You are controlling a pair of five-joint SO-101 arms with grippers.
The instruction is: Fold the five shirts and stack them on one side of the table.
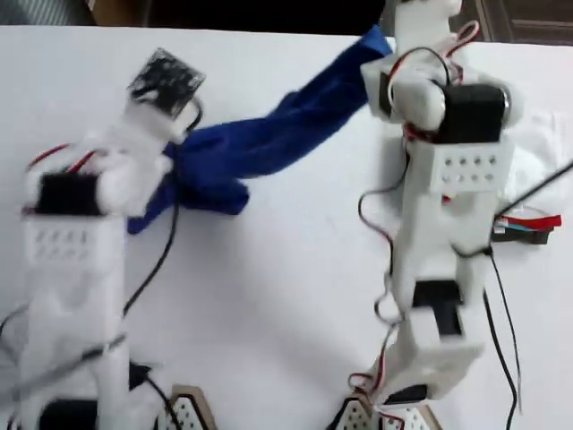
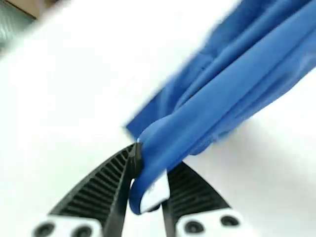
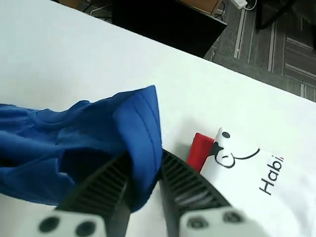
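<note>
- Tension held the blue shirt (image 1: 269, 143) stretched across the upper middle of the high view, from centre-left to top right, probably to straighten it for folding.
- Left gripper (image 2: 148, 185) was clenched on one bunched end.
- Right gripper (image 3: 144, 170) pinched the opposite corner.

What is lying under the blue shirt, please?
Bare white table shows around the blue shirt, which both the left gripper and right gripper hold; the spot directly beneath its folds is covered.
</note>
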